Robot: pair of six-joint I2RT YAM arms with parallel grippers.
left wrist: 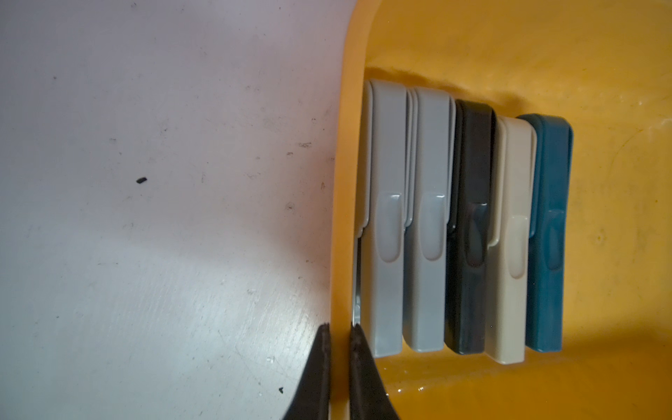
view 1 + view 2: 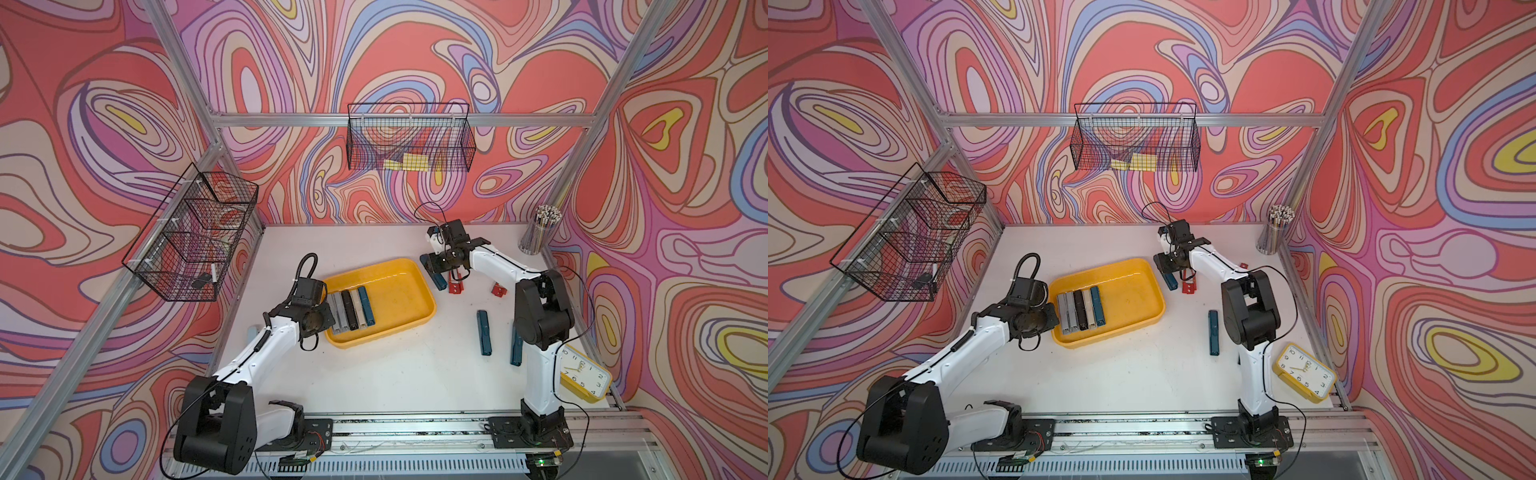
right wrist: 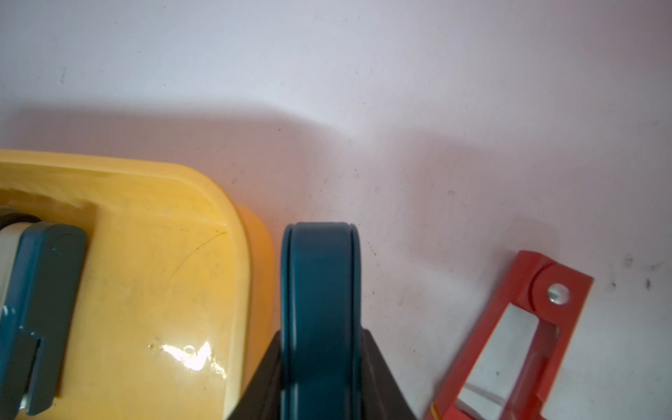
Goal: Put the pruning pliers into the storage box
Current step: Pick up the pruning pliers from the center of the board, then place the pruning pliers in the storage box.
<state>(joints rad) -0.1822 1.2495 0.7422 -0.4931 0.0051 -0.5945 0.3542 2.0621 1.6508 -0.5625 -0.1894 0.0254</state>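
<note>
- The left gripper (image 1: 340, 336) is pinched onto the rim of the storage box (image 2: 399, 299), with one finger outside the wall and one inside.
- The right gripper (image 3: 320, 349) clamps a held teal pliers (image 3: 320, 272) just outside the box, near a corner.
- Inside the box, against the pinched wall, lies a row of five pliers (image 1: 469, 225): two grey, black, beige, teal.
- On the table (image 2: 395, 374) beyond the held one lie a near red pliers (image 2: 455, 286) and a far red pliers (image 2: 498, 289).
- Further off are a loose teal pliers (image 2: 483, 332) and a half-hidden teal pliers (image 2: 516, 353).

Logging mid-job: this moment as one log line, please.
left tool: shut on storage box rim | right tool: holds teal pliers beside box | boxed: five pliers | table: loose teal pliers, red pliers
</note>
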